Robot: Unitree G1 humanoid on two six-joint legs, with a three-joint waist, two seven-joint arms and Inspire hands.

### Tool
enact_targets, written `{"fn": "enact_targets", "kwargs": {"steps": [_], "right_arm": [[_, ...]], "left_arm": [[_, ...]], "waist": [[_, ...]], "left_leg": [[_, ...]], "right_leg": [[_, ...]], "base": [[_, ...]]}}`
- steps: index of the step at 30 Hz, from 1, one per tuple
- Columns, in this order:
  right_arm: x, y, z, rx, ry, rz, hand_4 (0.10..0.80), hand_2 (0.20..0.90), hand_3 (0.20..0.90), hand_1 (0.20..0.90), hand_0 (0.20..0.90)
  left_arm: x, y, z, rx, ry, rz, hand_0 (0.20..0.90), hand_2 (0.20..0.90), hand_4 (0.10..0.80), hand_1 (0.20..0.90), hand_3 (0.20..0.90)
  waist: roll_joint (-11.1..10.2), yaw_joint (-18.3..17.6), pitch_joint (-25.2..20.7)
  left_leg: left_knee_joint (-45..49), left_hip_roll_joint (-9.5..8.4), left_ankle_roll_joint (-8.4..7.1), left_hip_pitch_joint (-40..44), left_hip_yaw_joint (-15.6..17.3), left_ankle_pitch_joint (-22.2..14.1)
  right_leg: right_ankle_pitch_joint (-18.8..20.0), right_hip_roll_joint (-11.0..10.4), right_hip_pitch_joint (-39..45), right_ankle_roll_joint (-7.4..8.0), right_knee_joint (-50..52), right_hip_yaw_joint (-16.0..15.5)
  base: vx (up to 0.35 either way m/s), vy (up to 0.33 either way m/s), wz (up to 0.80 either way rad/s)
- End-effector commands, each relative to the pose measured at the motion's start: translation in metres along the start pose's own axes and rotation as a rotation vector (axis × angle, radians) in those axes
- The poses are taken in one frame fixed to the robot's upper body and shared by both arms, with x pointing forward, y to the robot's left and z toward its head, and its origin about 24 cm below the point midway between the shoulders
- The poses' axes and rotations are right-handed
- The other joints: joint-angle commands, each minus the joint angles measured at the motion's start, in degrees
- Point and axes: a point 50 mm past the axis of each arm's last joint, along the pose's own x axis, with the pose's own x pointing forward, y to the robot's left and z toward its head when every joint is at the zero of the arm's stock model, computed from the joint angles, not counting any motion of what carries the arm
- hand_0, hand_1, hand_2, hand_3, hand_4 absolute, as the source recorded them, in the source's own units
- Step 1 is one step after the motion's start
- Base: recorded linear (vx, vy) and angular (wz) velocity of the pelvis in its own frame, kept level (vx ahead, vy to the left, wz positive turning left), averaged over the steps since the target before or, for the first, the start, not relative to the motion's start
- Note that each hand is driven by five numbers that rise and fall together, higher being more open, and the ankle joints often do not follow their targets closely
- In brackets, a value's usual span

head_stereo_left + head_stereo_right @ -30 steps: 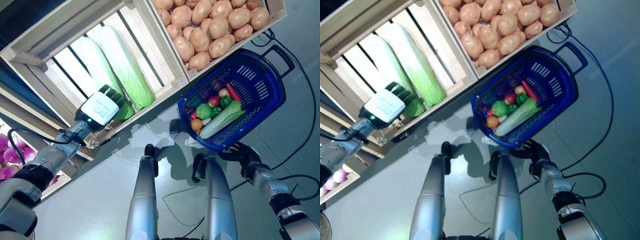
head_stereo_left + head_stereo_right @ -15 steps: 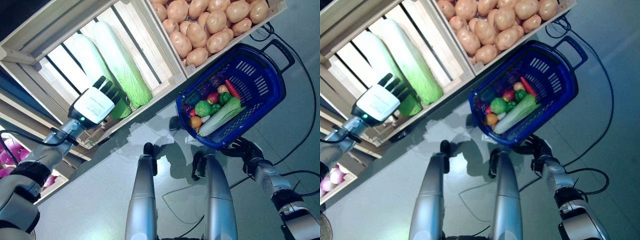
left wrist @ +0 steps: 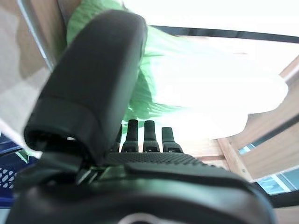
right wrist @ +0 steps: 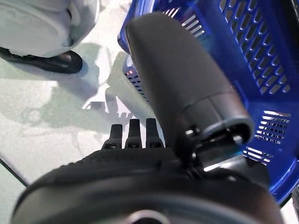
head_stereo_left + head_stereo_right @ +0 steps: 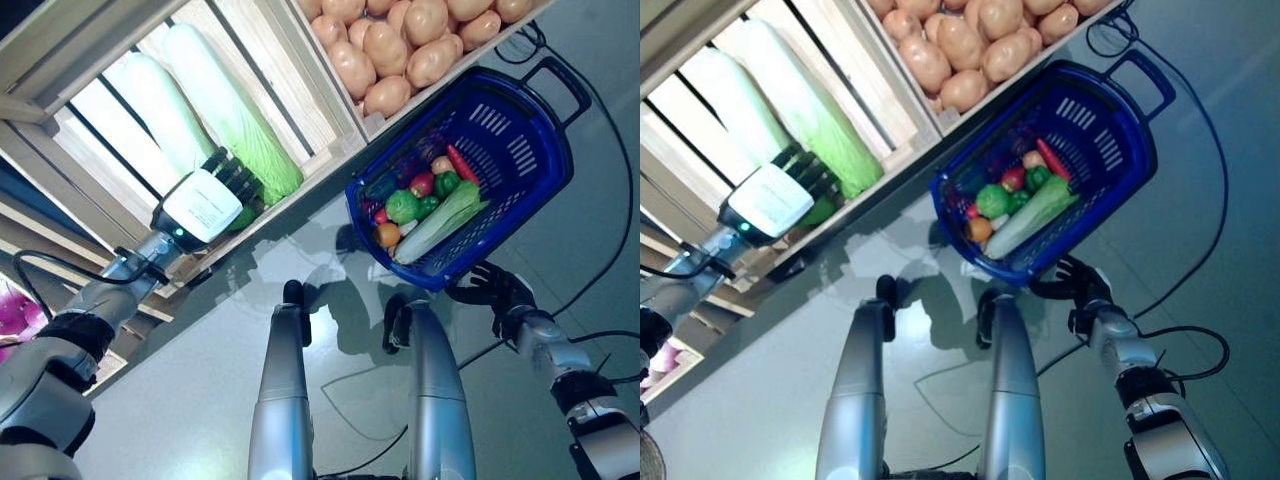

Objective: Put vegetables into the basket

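Lying side by side in a slatted wooden crate (image 5: 300, 70), two long napa cabbages (image 5: 225, 110) point their green leafy ends at the left hand (image 5: 205, 203), whose straight, unclenched fingers (image 5: 232, 172) reach over the crate's edge to the nearer cabbage's leaves (contact cannot be confirmed). Off toward the right hand (image 5: 490, 290) hangs the blue plastic basket (image 5: 520, 130), holding a red pepper, green vegetables, a tomato and a pale leafy stalk. That hand is open beside the basket's near rim, not gripping it. Beyond the basket sits a crate of potatoes (image 5: 400, 50).
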Motion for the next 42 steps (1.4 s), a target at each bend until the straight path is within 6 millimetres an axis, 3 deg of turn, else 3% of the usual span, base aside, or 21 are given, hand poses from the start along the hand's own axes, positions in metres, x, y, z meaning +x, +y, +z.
{"fn": "enact_targets", "kwargs": {"steps": [1, 17, 18, 19, 20, 26, 27, 38, 42], "right_arm": [[-0.005, -0.02, 0.023, 0.029, -0.091, -0.041, 0.8, 0.9, 0.9, 0.9, 0.9], [-0.006, -0.025, 0.03, 0.064, -0.125, -0.065, 0.8, 0.9, 0.9, 0.9, 0.9], [-0.005, -0.025, 0.034, 0.067, -0.136, -0.065, 0.8, 0.9, 0.9, 0.9, 0.9], [-0.006, -0.025, 0.031, 0.063, -0.128, -0.066, 0.8, 0.9, 0.9, 0.9, 0.9], [-0.006, -0.025, 0.03, 0.063, -0.127, -0.067, 0.8, 0.9, 0.9, 0.9, 0.9], [-0.006, -0.027, 0.032, 0.068, -0.143, -0.07, 0.8, 0.9, 0.9, 0.9, 0.9], [-0.007, -0.027, 0.028, 0.066, -0.133, -0.07, 0.8, 0.9, 0.9, 0.9, 0.9], [-0.007, -0.028, 0.029, 0.071, -0.142, -0.078, 0.8, 0.9, 0.9, 0.9, 0.9], [-0.008, -0.028, 0.028, 0.083, -0.148, -0.079, 0.8, 0.9, 0.9, 0.9, 0.9]], "left_arm": [[0.02, 0.017, -0.025, 0.067, 0.068, 0.069, 0.9, 0.9, 0.8, 0.9, 0.9], [0.024, 0.014, -0.04, 0.098, 0.134, -0.016, 0.9, 0.9, 0.8, 0.9, 0.9], [0.025, 0.015, -0.043, 0.102, 0.142, -0.01, 0.9, 0.9, 0.8, 0.9, 0.9], [0.022, 0.012, -0.041, 0.088, 0.155, -0.034, 0.829, 0.829, 0.753, 0.829, 0.829], [0.022, 0.011, -0.04, 0.086, 0.154, -0.041, 0.3, 0.3, 0.4, 0.3, 0.3], [0.013, 0.004, -0.042, 0.085, 0.187, -0.089, 0.3, 0.3, 0.4, 0.3, 0.3], [0.012, 0.002, -0.039, 0.082, 0.18, -0.095, 0.3, 0.3, 0.4, 0.3, 0.3], [-0.001, -0.005, -0.04, 0.066, 0.245, -0.129, 0.3, 0.3, 0.4, 0.3, 0.3], [-0.005, -0.004, -0.047, 0.032, 0.346, -0.094, 0.3, 0.3, 0.4, 0.3, 0.3]], "waist": [[-0.3, -1.2, -0.1], [-0.9, -1.5, -0.1], [-0.8, -1.6, -0.1], [-0.8, -1.5, -0.1], [-0.8, -1.4, -0.1], [-0.7, -1.2, -0.1], [-0.7, -1.2, -0.1], [-0.2, -0.6, -0.1], [-0.3, -0.5, -0.1]], "left_leg": [[1.7, -1.42, 6.09, 2.5, 6.1, -5.7], [2.4, -1.23, 6.13, 1.0, 5.9, -6.0], [1.9, -1.17, 6.42, -0.3, 6.1, -4.4], [2.4, -1.27, 6.09, 0.8, 5.9, -5.8], [2.4, -1.27, 6.1, 0.9, 5.9, -5.9], [0.8, -1.27, 6.16, 0.0, 6.0, -3.8], [1.2, -1.34, 5.87, 1.2, 5.9, -5.3], [0.5, -1.11, 5.78, 2.0, 6.0, -5.2], [0.0, -0.99, 5.68, 2.7, 6.2, -5.1]], "right_leg": [[5.3, -0.2, 3.7, 0.31, -5.2, -0.9], [5.4, 0.1, 2.6, 0.32, -5.1, -0.9], [6.8, 0.0, 1.2, -0.18, -5.4, -1.2], [5.5, 0.1, 2.5, 0.29, -5.2, -1.0], [5.5, 0.1, 2.6, 0.31, -5.1, -1.0], [7.1, 0.0, 1.6, -0.21, -6.3, -1.6], [5.8, 0.1, 2.9, 0.28, -6.0, -1.3], [5.4, -0.4, 3.8, 0.03, -6.6, -1.8], [5.6, -0.4, 4.7, -0.11, -7.4, -1.9]], "base": [[0.0, 0.0, 0.0], [-0.005, -0.001, 0.0], [0.0, 0.0, 0.0], [0.0, 0.0, 0.0], [0.058, -0.012, -0.04], [-0.032, -0.01, 0.0], [0.053, -0.016, -0.01], [0.005, -0.001, 0.0], [0.0, 0.0, 0.0]]}}
